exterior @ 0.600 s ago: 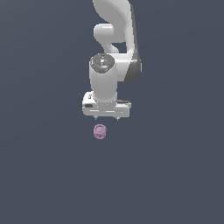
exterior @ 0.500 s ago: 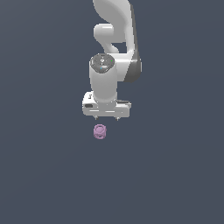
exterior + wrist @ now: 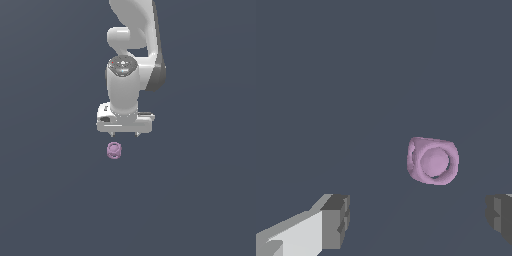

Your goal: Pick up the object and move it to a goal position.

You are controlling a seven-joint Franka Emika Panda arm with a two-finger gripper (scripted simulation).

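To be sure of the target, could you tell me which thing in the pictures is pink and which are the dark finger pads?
The pink lump is the target, rounded and alone; the fingertips of the open gripper are dark and blocky.

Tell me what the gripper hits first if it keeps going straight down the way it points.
Probably the pink lump: the gripper is open and the pink lump sits between the fingers, though depth is unclear.

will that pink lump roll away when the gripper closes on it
Possibly: the lump is rounded, so a nudge from one finger could roll it. Its faint ridges and flattish faces may damp that. It is far smaller than the open gripper, so probably light and easily knocked.
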